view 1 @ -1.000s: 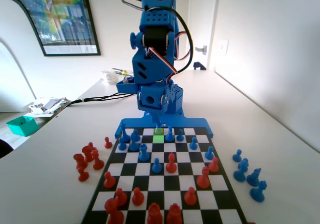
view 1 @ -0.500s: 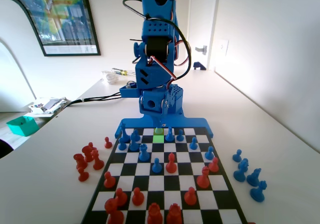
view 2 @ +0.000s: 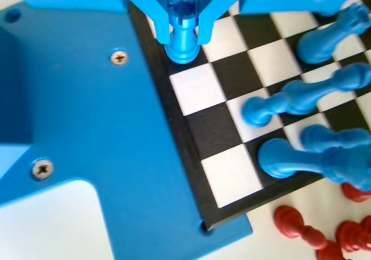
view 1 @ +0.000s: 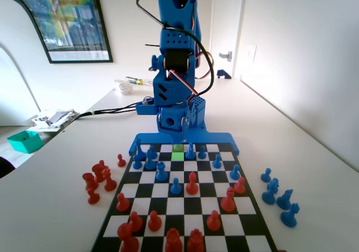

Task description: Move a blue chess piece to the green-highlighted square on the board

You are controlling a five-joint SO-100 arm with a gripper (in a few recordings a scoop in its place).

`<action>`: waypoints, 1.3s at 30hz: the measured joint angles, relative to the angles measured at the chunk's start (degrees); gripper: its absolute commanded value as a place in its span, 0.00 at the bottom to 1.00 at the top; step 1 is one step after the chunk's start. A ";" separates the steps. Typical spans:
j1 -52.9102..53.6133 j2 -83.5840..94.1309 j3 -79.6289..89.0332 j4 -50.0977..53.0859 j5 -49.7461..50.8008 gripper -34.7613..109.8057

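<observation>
In the fixed view, the blue arm has folded in closer to its base during the last second: the servo block with the black motor, which before leaned toward the left of the picture, now stands more upright and nearer to the middle. The flat blue part at its lower left has also come down a little and sits lower against the base. The black cable loop on the right side of the arm now hangs lower than before.
</observation>
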 measured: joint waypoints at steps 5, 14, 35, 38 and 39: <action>0.00 0.09 0.62 -0.62 0.00 0.25; 0.18 0.00 -5.80 7.56 0.00 0.25; -1.58 -7.38 -12.74 5.71 2.81 0.25; -1.58 -8.26 -12.74 4.13 2.81 0.27; -1.41 -8.26 -12.66 3.96 2.81 0.28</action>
